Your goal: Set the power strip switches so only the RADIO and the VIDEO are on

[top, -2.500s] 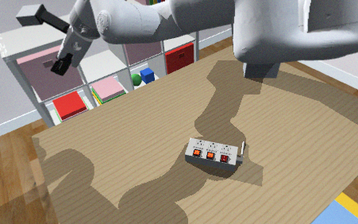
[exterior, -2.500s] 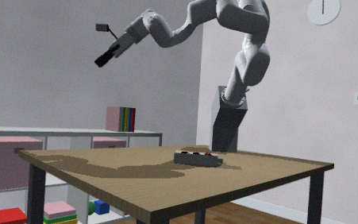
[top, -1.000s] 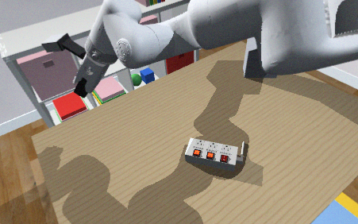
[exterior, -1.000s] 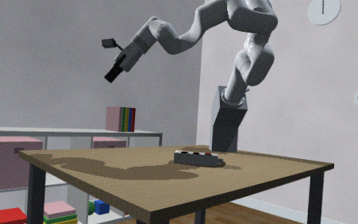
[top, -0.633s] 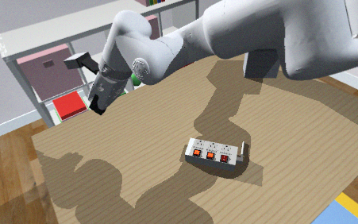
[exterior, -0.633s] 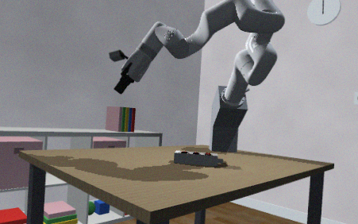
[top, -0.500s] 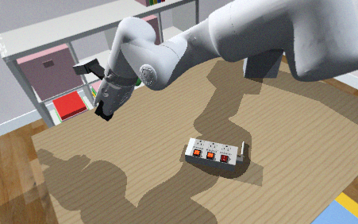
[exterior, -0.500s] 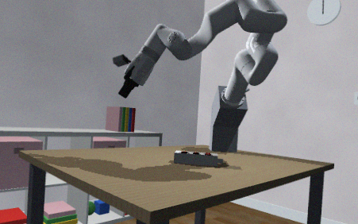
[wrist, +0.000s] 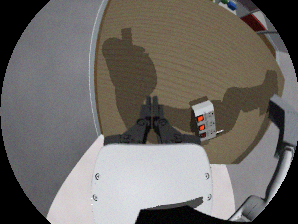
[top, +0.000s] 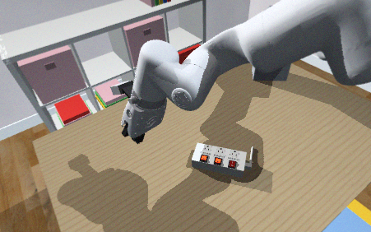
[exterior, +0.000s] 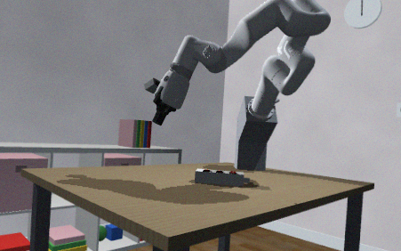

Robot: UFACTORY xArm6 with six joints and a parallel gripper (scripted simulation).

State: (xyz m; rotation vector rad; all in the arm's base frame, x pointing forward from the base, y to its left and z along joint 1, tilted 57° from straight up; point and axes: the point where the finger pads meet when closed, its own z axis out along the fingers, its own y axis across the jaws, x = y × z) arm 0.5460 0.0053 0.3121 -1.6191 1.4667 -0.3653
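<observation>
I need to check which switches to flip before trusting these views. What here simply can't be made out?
- Labels on the power strip: too small and blurred in the top view to read.
- Switches: seen edge-on in the exterior view, positions unclear.
- Power strip in the wrist view: body and orange-red switches show, but no readable labels.
- Gripper: shut, but its fingertips are dark and small in the top view.
</observation>
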